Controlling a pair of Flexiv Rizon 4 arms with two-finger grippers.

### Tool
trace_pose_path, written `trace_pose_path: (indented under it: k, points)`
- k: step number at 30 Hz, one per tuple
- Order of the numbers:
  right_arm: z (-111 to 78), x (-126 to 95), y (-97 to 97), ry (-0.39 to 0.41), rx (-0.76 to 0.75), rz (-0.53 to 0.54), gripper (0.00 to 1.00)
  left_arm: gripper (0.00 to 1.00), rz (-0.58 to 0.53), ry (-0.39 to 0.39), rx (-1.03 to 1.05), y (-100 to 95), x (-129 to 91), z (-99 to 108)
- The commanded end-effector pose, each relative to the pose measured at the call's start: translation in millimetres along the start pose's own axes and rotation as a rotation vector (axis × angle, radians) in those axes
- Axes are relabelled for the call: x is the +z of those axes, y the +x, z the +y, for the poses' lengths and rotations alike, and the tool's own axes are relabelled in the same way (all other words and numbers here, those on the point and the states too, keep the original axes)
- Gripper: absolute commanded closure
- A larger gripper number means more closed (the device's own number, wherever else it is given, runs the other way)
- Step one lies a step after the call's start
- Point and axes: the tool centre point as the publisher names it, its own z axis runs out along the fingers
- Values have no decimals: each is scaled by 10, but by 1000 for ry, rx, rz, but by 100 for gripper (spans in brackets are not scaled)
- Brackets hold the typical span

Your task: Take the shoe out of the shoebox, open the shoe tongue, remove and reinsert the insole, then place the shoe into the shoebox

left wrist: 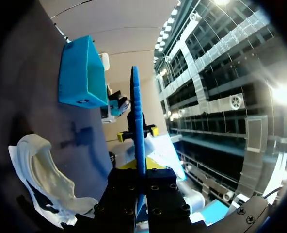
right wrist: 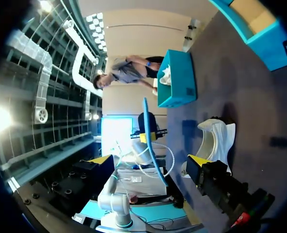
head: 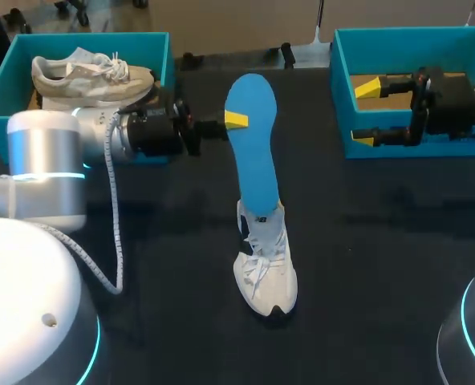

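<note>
- L end effector (head: 236, 120) pinches insole (head: 252, 160), roughly level, in air above desk (head: 382, 249).
- R end effector (head: 366, 114) spread, over R box (head: 338, 80).
- 2nd shoe (head: 89, 76) in L box (head: 85, 38).

Table (head: 382, 241): black matte top.
Teal open-topped boxes (head: 85, 36): two, at the table's far left and far right corners.
Spare sneaker (head: 85, 76): one, off-white with white laces, inside the left box, toe toward the table's middle.

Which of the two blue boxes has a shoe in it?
The far-left box, with a pale sneaker lying inside. The far-right box shows only its brown floor and the right gripper.
</note>
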Motion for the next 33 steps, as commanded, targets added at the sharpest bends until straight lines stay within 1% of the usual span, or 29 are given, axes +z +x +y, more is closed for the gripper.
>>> trace_pose_path:
  k: [1, 3, 9, 12, 19, 25, 33]
  points:
    - [-4, 9, 3, -3, 0, -1, 0, 100, 25, 20, -13, -96, 29, -40]
    - [-7, 21, 15, -4, -12, -12, 0, 100, 28, 18, -19, -76, 30, -42]
    - [-36, 87, 115, -38, -58, -140, 0, 100, 21, -4, -49, 15, 37, -22]
    - [-66, 106, 195, -66, -88, -195, 0, 100, 6, -34, -53, 31, 34, -14]
    - [-88, 195, 319, -97, -86, -325, 0, 100, 26, -35, -95, 115, 52, -1]
    - [-100, 293, 429, -126, -72, -439, 0, 100, 28, -42, -96, 126, 53, 0]
    - [-151, 507, 612, -199, -48, -688, 0, 100, 28, -42, -96, 126, 53, 0]
